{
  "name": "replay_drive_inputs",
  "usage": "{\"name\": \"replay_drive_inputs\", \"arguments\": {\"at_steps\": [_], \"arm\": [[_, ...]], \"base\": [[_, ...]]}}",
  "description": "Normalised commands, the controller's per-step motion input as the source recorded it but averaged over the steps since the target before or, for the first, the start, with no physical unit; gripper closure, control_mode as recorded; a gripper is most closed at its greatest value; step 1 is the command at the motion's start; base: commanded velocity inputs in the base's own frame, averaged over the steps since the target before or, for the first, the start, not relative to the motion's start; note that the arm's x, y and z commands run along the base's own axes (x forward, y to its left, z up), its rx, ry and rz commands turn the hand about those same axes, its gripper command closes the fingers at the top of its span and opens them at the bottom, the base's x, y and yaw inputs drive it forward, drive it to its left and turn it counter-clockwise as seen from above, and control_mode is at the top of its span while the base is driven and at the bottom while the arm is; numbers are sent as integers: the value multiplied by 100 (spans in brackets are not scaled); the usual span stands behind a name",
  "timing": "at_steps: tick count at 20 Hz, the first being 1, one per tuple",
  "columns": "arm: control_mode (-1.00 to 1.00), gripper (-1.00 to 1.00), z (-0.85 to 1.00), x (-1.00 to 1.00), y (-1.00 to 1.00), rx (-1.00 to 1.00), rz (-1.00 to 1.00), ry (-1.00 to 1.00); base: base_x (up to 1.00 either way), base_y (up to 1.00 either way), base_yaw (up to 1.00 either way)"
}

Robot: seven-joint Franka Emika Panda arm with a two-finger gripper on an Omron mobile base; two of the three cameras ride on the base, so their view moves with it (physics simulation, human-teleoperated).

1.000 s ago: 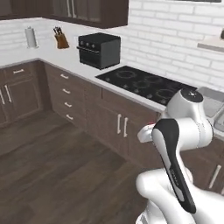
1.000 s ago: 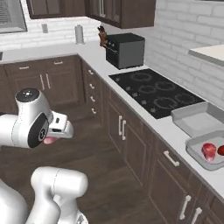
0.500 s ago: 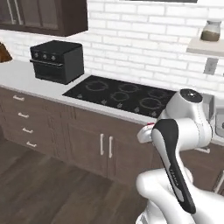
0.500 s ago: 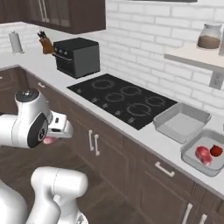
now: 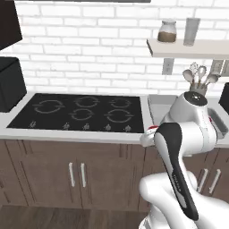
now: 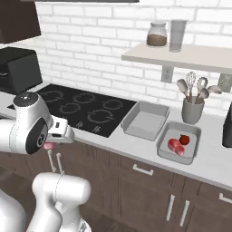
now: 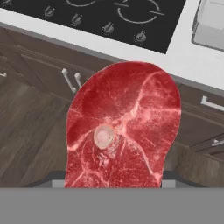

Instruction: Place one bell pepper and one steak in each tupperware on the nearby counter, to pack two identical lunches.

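- The pincer (image 6: pixel 47 146) hangs by the arm's side, in front of the lower cabinets, closed on a steak (image 7: pixel 122 127).
- In the hand view that steak stands up from the fingers, marbled red with a pale round bone, over the wood floor and the cabinet doors.
- On the counter (image 6: pixel 136 147), two tupperwares sit just right of the stovetop (image 6: pixel 81 111).
- The near tupperware (image 6: pixel 179 144) holds another steak (image 6: pixel 175 146) and a bell pepper (image 6: pixel 184 139), side by side.
- The far tupperware (image 6: pixel 145 120) sits between it and the stovetop.
- A utensil crock (image 6: pixel 192 110) stands behind them.
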Motion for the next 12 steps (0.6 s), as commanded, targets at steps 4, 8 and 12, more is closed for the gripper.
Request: {"name": "replay_drive_inputs", "arguments": {"at_steps": [4,8,12], "arm": [[100,100,0,0,0,0,0,0],[100,100,0,0,0,0,0,0],[100,100,0,0,0,0,0,0]], "base": [[100,0,-56],[25,-31,-38],[3,-19,-28]]}}
